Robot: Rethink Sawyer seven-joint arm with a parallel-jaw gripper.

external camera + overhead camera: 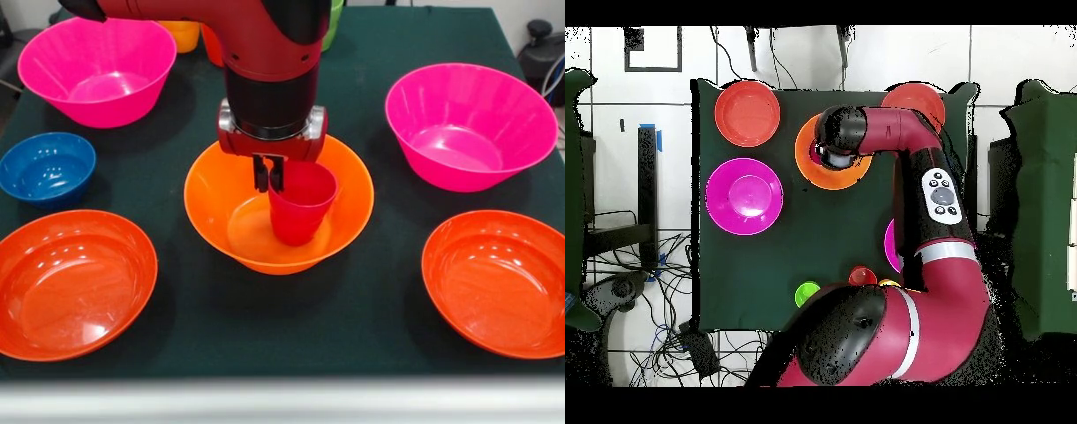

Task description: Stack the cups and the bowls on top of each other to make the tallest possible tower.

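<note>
The large orange bowl [207, 199] stands at the table's middle; it also shows in the overhead view [803, 155], mostly under the arm. The red cup [302, 210] stands upright and mouth up inside it. My gripper [269, 177] comes straight down and is shut on the cup's rim, on the side at picture left. The small blue bowl [46, 166] sits at the left. The yellow cup [181, 34], orange cup [210, 46] and green cup [334, 22] stand at the far edge, partly behind the arm.
Two large pink bowls [97, 71] [468, 124] stand at far left and right. Two shallow red-orange bowls [71, 283] [499, 283] sit at the near corners. In the overhead view the arm hides one pink bowl [890, 245] in part and the blue bowl fully.
</note>
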